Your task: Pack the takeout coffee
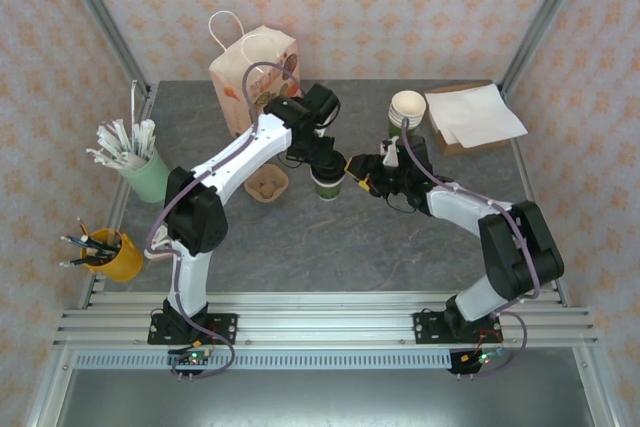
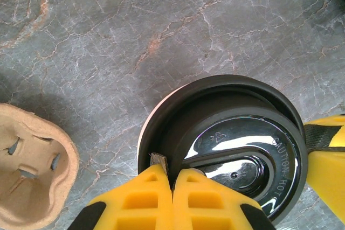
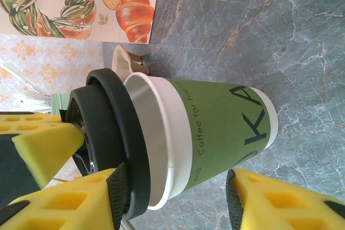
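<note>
Black lid (image 2: 237,144) sits tilted on the mouth of the green cup (image 3: 215,127) — the left gripper (image 2: 173,187) has its fingers pressed together on the lid's near rim. The cup stands upright on the table (image 2: 108,36), left of the right gripper's (image 3: 175,187) fingers, which are apart — one beside the lid, one lower beside the cup's wall; contact I cannot tell. A pulp carrier (image 2: 32,160) lies left of the left fingers, apart from the cup.

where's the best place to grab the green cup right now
Grip the green cup around its mid wall, coming from the side: it stands upright and round, and the left gripper is shut on the black lid over its mouth.
</note>
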Controlling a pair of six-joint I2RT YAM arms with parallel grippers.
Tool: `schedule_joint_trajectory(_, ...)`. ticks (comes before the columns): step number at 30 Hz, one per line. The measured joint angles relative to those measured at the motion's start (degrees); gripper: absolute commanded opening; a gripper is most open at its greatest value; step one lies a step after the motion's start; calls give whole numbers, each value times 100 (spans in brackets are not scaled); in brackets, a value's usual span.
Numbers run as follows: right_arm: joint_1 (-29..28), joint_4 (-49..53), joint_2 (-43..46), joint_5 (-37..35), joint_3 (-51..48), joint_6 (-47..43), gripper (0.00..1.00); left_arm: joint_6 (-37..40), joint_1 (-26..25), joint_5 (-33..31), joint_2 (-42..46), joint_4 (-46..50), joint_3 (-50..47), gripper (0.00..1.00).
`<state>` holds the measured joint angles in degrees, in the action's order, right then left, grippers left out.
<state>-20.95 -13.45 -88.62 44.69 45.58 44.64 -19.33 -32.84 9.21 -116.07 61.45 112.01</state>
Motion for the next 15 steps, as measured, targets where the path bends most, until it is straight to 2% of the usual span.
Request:
schedule_joint_trajectory(7, 0, -164, -168, 61, 0, 61, 50, 24, 0, -2, -98, 0, -4, 0)
schedule_joint_trajectory(15, -28, -157, -310, 118, 17, 79, 42, 39, 0, -31, -111, -42, -107, 0)
